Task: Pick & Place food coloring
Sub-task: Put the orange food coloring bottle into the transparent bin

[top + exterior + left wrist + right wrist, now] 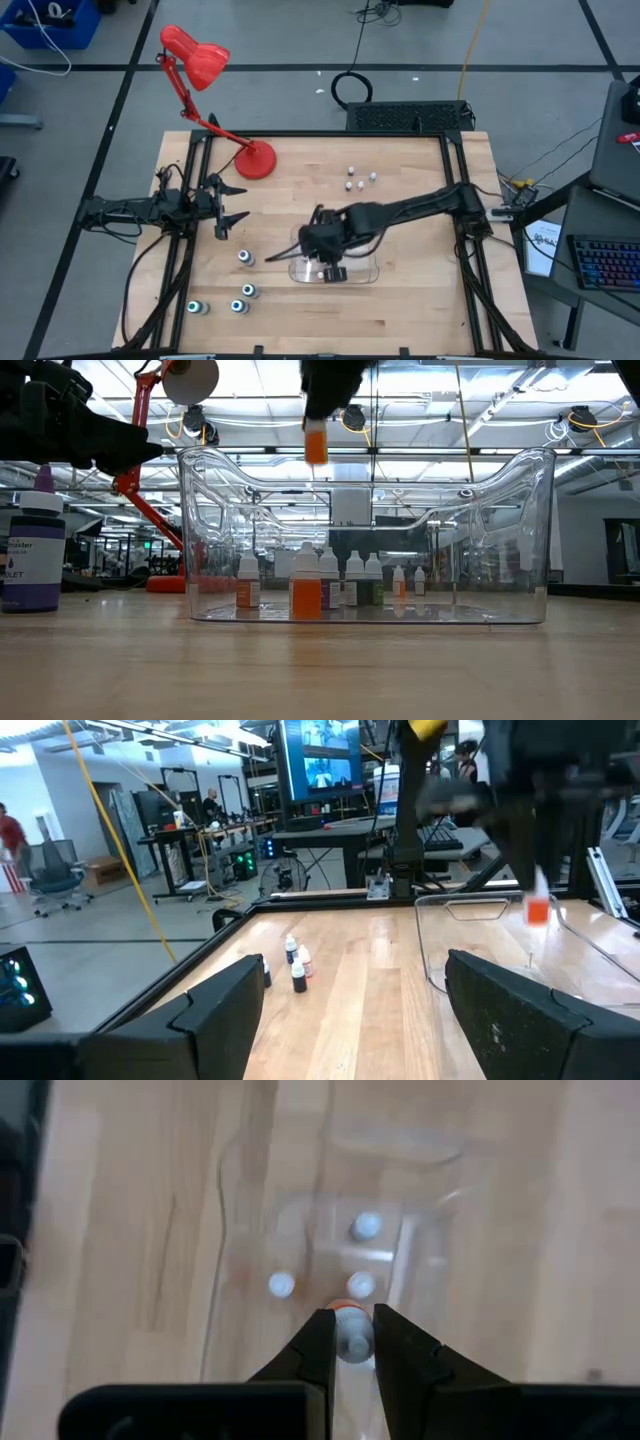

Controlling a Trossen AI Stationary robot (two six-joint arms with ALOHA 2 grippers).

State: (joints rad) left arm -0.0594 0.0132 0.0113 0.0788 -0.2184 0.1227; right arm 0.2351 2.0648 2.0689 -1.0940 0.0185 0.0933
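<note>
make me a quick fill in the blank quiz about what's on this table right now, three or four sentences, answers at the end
1. The right gripper holds a small bottle filled with ____ liquid.
2. That bottle hangs above the clear ____.
3. The desk lamp at the table's back left is ____.
4. The left gripper waits with its fingers ____.

Missing words: orange; tray; red; open
</note>
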